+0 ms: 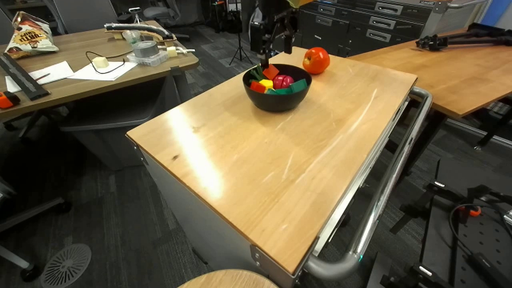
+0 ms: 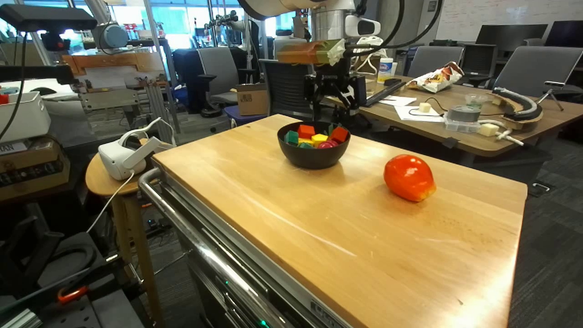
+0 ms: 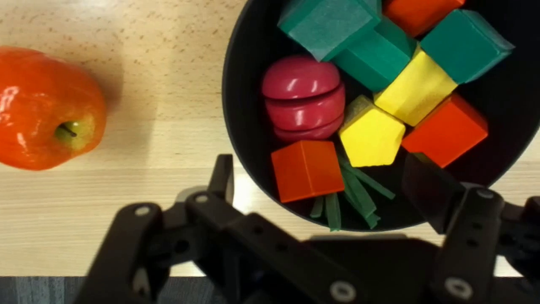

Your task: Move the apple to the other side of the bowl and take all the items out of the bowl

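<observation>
The glossy black bowl (image 1: 276,102) stands on the wooden top in both exterior views. Inside it in the wrist view lie a dark-red fruit (image 3: 303,97), an orange-red cube (image 3: 308,171) over green leaf strips (image 3: 358,194), two yellow pieces (image 3: 373,137), two red blocks (image 3: 447,131) and several green blocks (image 3: 333,25). Beside the bowl, apart from it, rests the red-orange apple (image 3: 46,109), also seen as an apple (image 2: 409,177) in an exterior view. My gripper (image 3: 324,179) is over the bowl, fingers spread wide to either side of the orange-red cube, holding nothing.
A metal rail (image 1: 384,208) runs along a side of the wooden top (image 1: 256,160). A desk with a chip bag (image 1: 32,36) and a tape roll (image 1: 146,49) stands nearby. A white headset (image 2: 125,157) sits on a stool.
</observation>
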`<action>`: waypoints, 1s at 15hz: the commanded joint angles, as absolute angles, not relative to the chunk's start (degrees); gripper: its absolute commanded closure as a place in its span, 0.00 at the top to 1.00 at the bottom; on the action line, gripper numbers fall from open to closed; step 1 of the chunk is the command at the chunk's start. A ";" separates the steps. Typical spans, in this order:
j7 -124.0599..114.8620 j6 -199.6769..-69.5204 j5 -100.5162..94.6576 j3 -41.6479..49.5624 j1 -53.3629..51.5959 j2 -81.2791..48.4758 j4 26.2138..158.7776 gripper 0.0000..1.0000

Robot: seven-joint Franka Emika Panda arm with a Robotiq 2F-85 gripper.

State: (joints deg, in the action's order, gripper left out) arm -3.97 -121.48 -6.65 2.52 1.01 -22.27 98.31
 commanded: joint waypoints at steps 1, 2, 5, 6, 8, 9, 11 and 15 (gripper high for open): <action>-7.17 -121.38 -4.59 2.61 0.70 -24.58 95.16 1.00; -8.16 -121.57 -4.49 2.80 0.64 -25.25 94.79 1.00; -11.84 -120.66 -3.74 3.14 0.56 -27.57 93.07 1.00; -13.39 -120.24 -3.54 3.28 0.41 -28.29 92.40 1.00; -16.19 -119.44 -3.04 3.48 0.24 -29.36 91.48 0.96; -17.25 -119.46 -2.80 3.57 0.29 -29.64 91.08 0.86; -18.93 -119.02 -2.23 3.71 0.33 -30.05 90.35 0.68; -20.71 -118.64 -1.26 3.73 0.23 -29.60 90.53 0.42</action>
